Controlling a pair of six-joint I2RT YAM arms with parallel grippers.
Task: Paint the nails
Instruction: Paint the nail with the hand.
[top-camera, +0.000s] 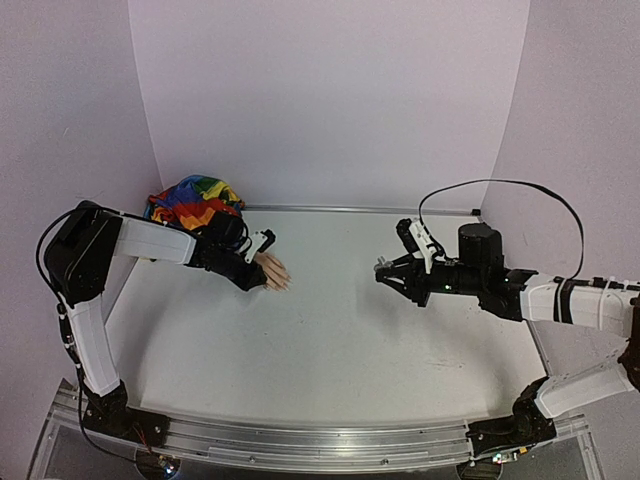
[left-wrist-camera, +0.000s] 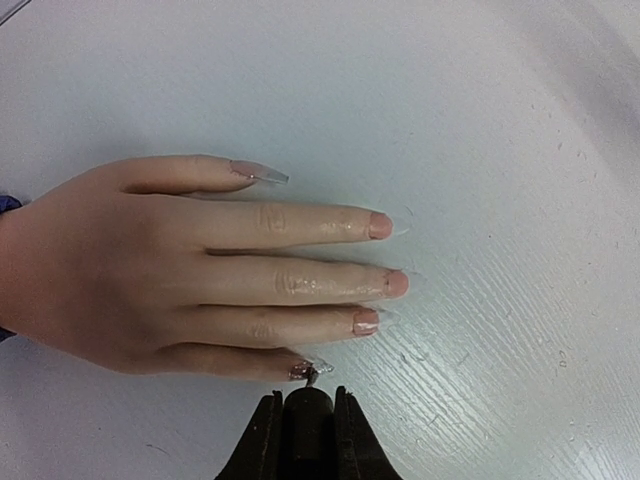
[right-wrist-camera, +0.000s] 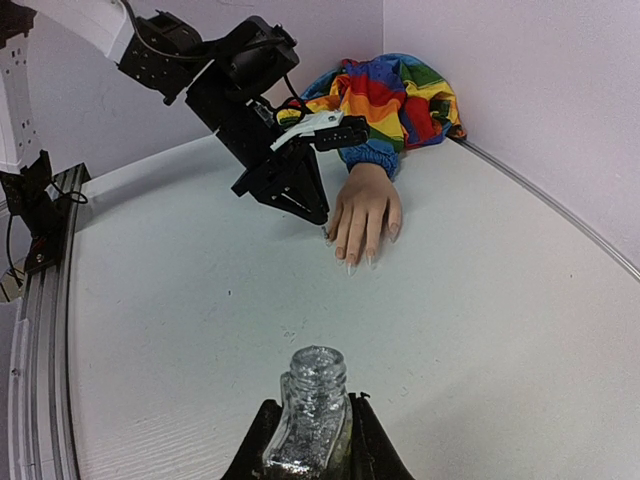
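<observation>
The white table (top-camera: 330, 340) carries the fake hand (left-wrist-camera: 150, 270), lying palm down near the back left corner, its rainbow sleeve (right-wrist-camera: 390, 95) bunched by the wall. My right gripper (right-wrist-camera: 312, 405) is clamped on the open glitter bottle (right-wrist-camera: 312, 435), well apart from that hand. My left gripper (left-wrist-camera: 306, 400) is closed on the dark brush cap (left-wrist-camera: 306, 425), and the brush tip (left-wrist-camera: 312, 376) touches the outermost nail (left-wrist-camera: 303, 368), which shows glitter. The other nails (left-wrist-camera: 380, 225) look mostly bare, so I judge most of the painting remains.
</observation>
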